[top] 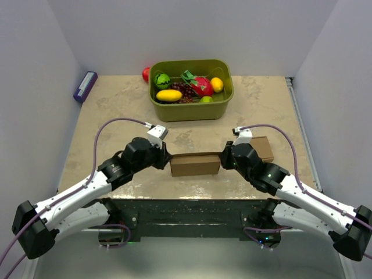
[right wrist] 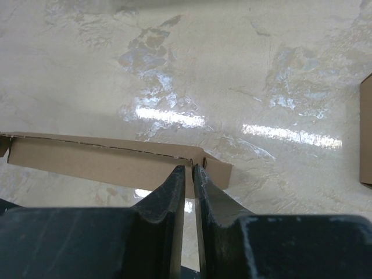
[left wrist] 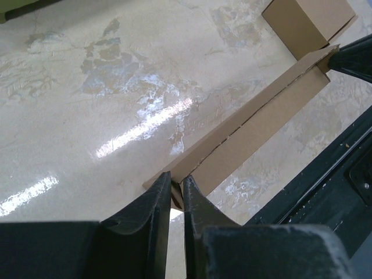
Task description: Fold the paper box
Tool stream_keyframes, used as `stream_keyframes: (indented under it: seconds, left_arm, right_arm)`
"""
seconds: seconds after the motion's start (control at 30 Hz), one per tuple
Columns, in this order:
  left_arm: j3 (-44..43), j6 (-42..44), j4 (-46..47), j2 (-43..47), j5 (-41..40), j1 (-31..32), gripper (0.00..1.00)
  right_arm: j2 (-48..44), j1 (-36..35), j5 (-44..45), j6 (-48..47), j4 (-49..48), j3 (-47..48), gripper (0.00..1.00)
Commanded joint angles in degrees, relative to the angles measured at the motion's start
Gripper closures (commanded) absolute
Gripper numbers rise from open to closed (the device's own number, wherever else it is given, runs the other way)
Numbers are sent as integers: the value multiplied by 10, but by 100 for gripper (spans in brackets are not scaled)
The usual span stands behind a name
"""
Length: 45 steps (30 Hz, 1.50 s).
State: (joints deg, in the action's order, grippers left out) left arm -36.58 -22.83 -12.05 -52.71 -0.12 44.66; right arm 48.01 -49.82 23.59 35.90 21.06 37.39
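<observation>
Glossy marbled beige table (top: 116, 104), pale grey walls (top: 174, 29). Creased brown cardboard paper box (top: 195, 164); left gripper (left wrist: 177, 185) and right gripper (right wrist: 189, 172) each pinch one end.

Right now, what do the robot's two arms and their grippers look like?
The left arm and right arm have white links joined by chunky black joints. A lavender cable loops along each to a white wrist block. The left gripper and right gripper each have two matte black, tapering fingers. No markings are legible.
</observation>
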Motion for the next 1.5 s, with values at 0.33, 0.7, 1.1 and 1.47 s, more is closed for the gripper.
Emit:
stream_keyframes:
  seconds: [0.33,0.7,1.1,1.47]
  left_arm:
    - [-26,7,5,-35,-101,96,100]
    - [-56,-48,-4,-96,-211,180,100]
    - [-60,-53,-2,-106,-246,204,100]
    - [-102,-60,-19,-125,-241,205,100]
  right_arm:
    - [4,-21,22,12,-22,-6,100]
    - [-13,-39,32,36,-14,-32,100]
    - [-28,-59,65,87,61,-44,100]
    - [-20,-63,78,108,122,-17,100]
